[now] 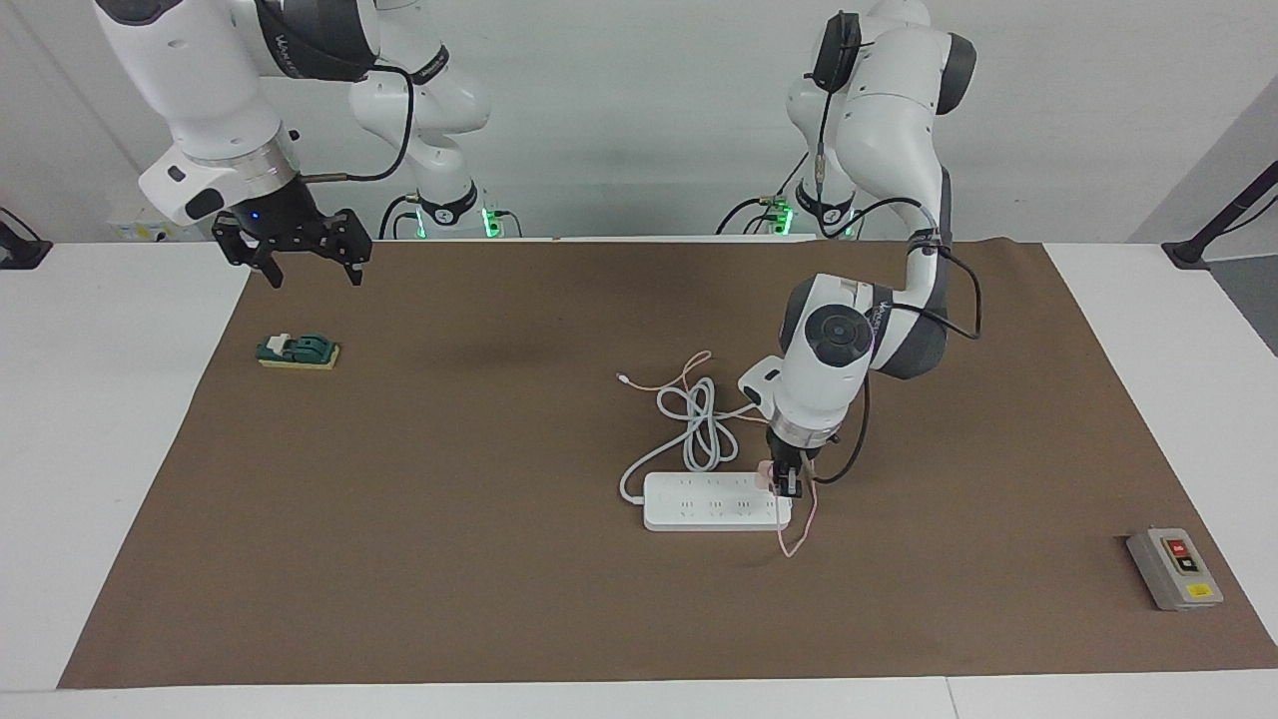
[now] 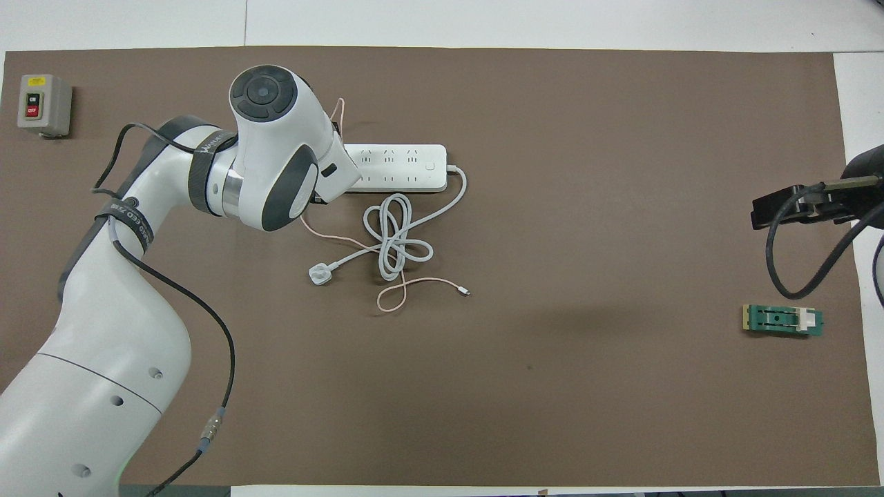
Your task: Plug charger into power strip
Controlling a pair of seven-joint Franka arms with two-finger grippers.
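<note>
Charger (image 1: 767,471) on power strip (image 1: 714,501) — left end effector (image 1: 789,479) gripping.

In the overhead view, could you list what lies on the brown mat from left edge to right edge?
Grey button box → left gripper with the charger → power strip → green block.

A matt brown paper-like sheet (image 1: 499,519) is covering the surface (image 1: 110,449), which is showing smooth white at the frame edges. The power strip (image 1: 714,502) at centre is looking like smooth, faintly glossy white plastic, its cord (image 1: 699,424) rubbery. The arm shells (image 2: 269,152) are gleaming as glossy white plastic.
</note>
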